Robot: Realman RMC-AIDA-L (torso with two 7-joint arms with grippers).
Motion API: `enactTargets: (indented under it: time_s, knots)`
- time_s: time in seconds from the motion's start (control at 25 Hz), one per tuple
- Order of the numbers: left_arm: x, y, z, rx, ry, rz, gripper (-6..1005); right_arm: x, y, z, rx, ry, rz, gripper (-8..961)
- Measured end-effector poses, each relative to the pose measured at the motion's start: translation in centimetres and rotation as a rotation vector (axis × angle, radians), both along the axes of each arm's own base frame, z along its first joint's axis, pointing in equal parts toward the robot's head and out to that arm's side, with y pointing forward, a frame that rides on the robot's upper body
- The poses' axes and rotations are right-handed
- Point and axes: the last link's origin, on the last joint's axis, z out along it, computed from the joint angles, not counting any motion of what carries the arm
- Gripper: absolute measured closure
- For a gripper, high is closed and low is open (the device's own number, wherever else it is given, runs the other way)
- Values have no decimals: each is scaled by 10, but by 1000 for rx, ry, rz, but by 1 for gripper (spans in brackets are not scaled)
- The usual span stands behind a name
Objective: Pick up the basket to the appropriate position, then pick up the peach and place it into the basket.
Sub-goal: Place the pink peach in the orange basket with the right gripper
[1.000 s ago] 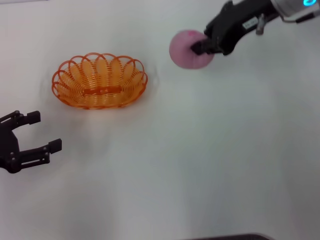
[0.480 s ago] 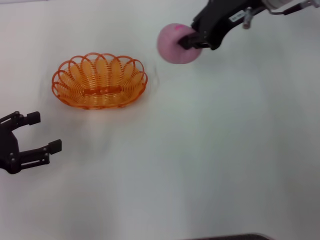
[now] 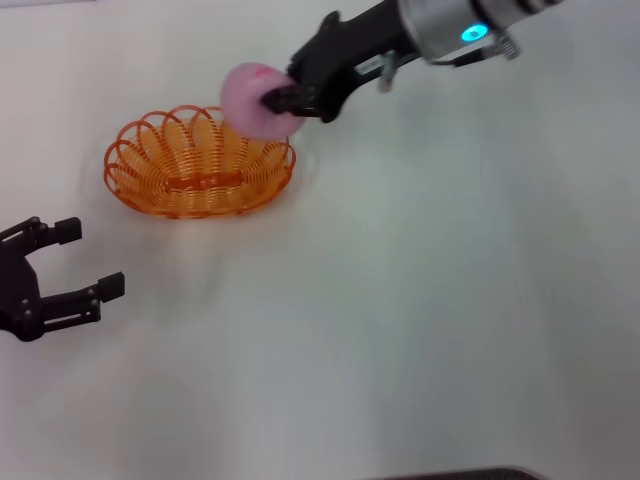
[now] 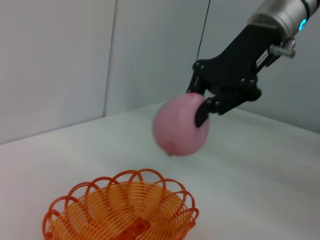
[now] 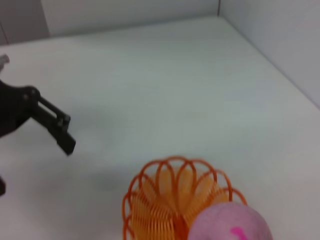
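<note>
Nearest the robot, close to the desk's [image 3: 420,320] left edge, the left pincer [image 3: 66,263] hovers low with its two black fingers [image 3: 100,290] spread apart and nothing between them. In the right wrist view the same pincer [image 5: 47,120] shows as dark prongs well apart from the basket, over bare white desk [image 5: 150,85].

Farther in, toward the far left part of the desk, the basket [image 3: 197,163] sits flat on the white surface, an orange wire-weave oval with a looped, scalloped rim. From the left wrist view the basket [image 4: 120,210] appears empty, its ribbed floor and looping rim in plain sight. The right wrist view shows the basket [image 5: 170,200] from above.

Beyond that, over the basket's far right rim, the peach [image 3: 256,98] hangs in the air, held by the right pincer [image 3: 283,97], whose black fingers are clamped on the fruit's side. The arm reaches in from the desk's far right corner, with a lit blue ring on its silver wrist. In the left wrist view the peach [image 4: 181,125] is clearly above the basket and not touching it, gripped from one side by the right pincer [image 4: 200,102]. The right wrist view shows the peach [image 5: 232,222], a pink ball with a darker pink mark on top, overlapping the basket's rim.
</note>
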Motion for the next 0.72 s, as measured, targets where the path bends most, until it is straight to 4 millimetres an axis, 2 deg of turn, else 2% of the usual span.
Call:
enactTargets:
  time_s: [0.32,0.72]
  knots:
    - [-1,1,0,7,6,6,95,13,-1,-33,33,164,21,771]
    - [-2,2,0,12,12,13,94,22,-6,-43,42,229,26,750]
